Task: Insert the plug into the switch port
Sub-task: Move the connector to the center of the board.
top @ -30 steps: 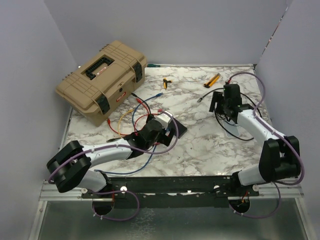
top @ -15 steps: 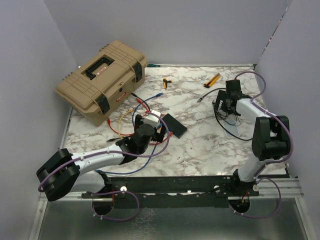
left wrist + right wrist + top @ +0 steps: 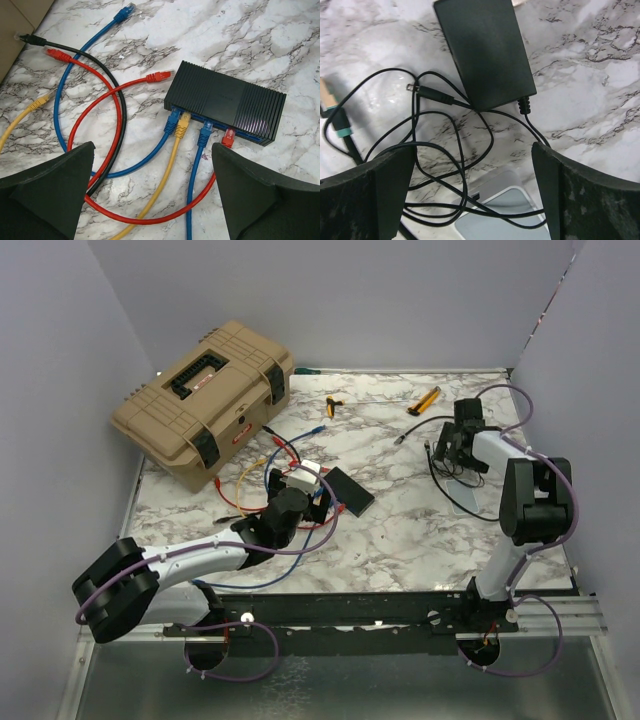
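right gripper (image 3: pixel 472 150) stood open, empty | plug (image 3: pixel 417 89) lay beneath it, left of centre, axis left-right, tip leftward | white-grey box (image 3: pixel 502 212) just nearer, switch port unseen | left gripper (image 3: pixel 150 150) open, well left; right arm was closer

Your overhead camera looks down from behind the arm bases over the whole table (image 3: pixel 400 530). Left wrist sits close above the black box (image 3: pixel 225 102) near centre, shared with overhead; right wrist close above the adapter (image 3: pixel 485 50) at 2 o'clock.
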